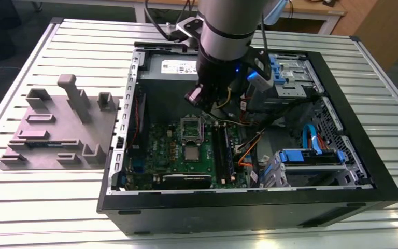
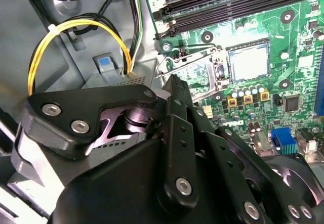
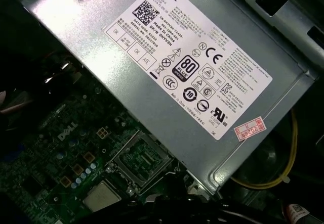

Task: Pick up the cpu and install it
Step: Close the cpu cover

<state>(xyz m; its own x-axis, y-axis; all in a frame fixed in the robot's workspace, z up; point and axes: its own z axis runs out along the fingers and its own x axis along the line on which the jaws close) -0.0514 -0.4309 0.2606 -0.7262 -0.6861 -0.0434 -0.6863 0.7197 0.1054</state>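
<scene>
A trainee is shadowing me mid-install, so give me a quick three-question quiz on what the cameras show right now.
1. True or false: the cpu lies on the grey tray.
2. The arm hangs over: A the tray, B the open computer case, C the floor.
3. What colour is the cable looping by the power supply?
Key: 1 false, it sits on the motherboard; 2 B; 3 yellow.
</scene>
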